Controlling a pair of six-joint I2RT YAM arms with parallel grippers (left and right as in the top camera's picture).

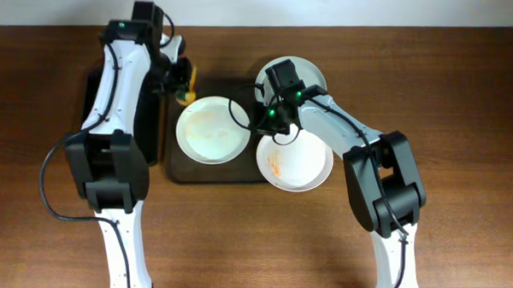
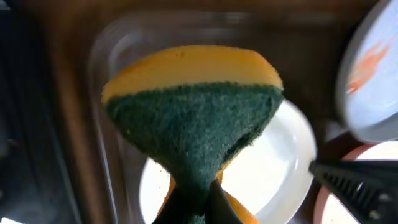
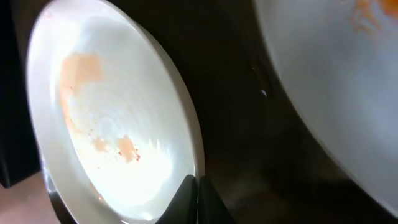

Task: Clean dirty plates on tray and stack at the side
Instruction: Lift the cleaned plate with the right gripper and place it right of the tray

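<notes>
From overhead, the tray (image 1: 180, 172) sits mid-bench (image 1: 463, 100) with the left plate (image 1: 212, 130) on its left half, the orange-streaked right plate (image 1: 294, 162) at its right side and the far plate (image 1: 309, 73) behind that. The left arm reaches away along the tray's left side. The left gripper (image 1: 181, 74) is clamped on a sponge (image 1: 188, 93) that hangs just off the left plate's far rim. The right arm bends in from the right, with the right gripper (image 1: 270, 120) low between the left and right plates. The step looks to be wiping the left plate. I would lay the sponge's green face flat and sweep from rim to centre with light pressure, so the plate does not skid. In the left wrist view the gripper pinches only the sponge's lower end, and the sponge fans out above the plate, yellow over green. So narrow a hold may let it fold under load. In the right wrist view the fingertips look drawn together right at the left plate's rim; whether they pinch it I cannot tell. Faint orange patches lie across that plate's floor, so the passes should cover them.
</notes>
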